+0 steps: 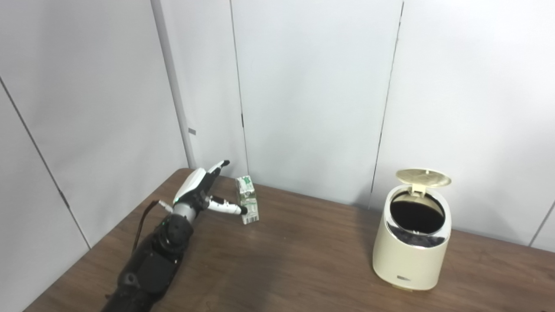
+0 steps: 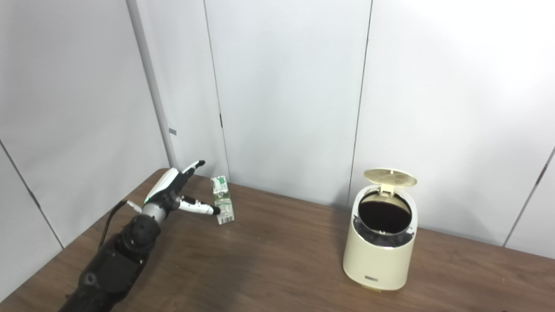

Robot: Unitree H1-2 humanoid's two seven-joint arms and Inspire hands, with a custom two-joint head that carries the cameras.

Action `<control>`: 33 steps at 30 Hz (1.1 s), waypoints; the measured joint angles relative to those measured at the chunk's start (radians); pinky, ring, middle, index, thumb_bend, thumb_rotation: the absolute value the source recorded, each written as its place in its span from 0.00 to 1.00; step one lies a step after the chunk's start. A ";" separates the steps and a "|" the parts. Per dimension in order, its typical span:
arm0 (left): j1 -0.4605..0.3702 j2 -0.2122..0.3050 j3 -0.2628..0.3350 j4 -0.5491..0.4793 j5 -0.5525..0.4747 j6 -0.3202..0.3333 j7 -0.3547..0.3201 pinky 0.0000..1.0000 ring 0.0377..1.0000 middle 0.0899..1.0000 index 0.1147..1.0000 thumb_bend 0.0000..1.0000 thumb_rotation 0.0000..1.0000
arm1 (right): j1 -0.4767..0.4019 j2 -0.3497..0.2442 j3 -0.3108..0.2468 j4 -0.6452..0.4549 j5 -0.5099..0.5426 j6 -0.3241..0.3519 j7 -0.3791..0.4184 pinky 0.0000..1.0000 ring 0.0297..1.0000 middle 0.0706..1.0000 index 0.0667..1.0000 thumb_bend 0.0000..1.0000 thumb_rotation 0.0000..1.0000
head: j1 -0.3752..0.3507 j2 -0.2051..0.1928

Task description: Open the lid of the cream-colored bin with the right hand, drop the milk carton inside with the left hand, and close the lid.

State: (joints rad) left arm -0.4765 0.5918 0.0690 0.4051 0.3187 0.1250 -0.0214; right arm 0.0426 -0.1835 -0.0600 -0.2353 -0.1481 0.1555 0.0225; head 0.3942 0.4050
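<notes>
Nearest: dark left arm (image 1: 147, 264), rising from the bottom edge across the worktop (image 1: 277, 268). Well to the right of the fingers, cream bin (image 1: 411, 242), lid (image 1: 423, 177) already tipped up on its rear hinge, dark mouth bare and ready for a drop. Small dark label low on the bin's front, too small to read. Left hand (image 1: 197, 190) spread, gripping nothing: upper fingers (image 1: 219, 166) extended to the left of the carton, thumb at its near face, apparently just touching. Probably set so to close round it from the side. Carton (image 1: 247, 205) upright to the right of the fingers, near the worktop's far edge. Green and white print, wording illegible. Right hand nowhere in view.
</notes>
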 measured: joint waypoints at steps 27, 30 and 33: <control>-0.200 0.059 -0.219 0.185 0.057 0.053 -0.226 0.66 0.81 0.87 0.90 1.00 0.14 | 0.013 0.010 0.005 -0.016 -0.015 0.002 -0.007 0.59 0.79 0.84 0.88 0.79 1.00 | -0.023 0.009; -0.215 0.062 -0.247 0.192 0.091 0.051 -0.225 0.66 0.80 0.86 0.89 0.99 0.12 | 0.013 0.010 0.005 -0.016 -0.015 0.002 -0.008 0.59 0.79 0.84 0.88 0.79 1.00 | -0.025 0.009; -0.229 0.068 -0.287 0.195 0.137 0.049 -0.223 0.66 0.79 0.85 0.86 0.98 0.15 | 0.013 0.013 0.005 -0.016 -0.014 0.003 -0.008 0.59 0.78 0.83 0.88 0.78 1.00 | -0.025 0.012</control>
State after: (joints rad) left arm -0.7059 0.6600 -0.2182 0.6003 0.4554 0.1741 -0.2440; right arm 0.0552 -0.1708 -0.0547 -0.2511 -0.1623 0.1580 0.0149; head 0.3697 0.4172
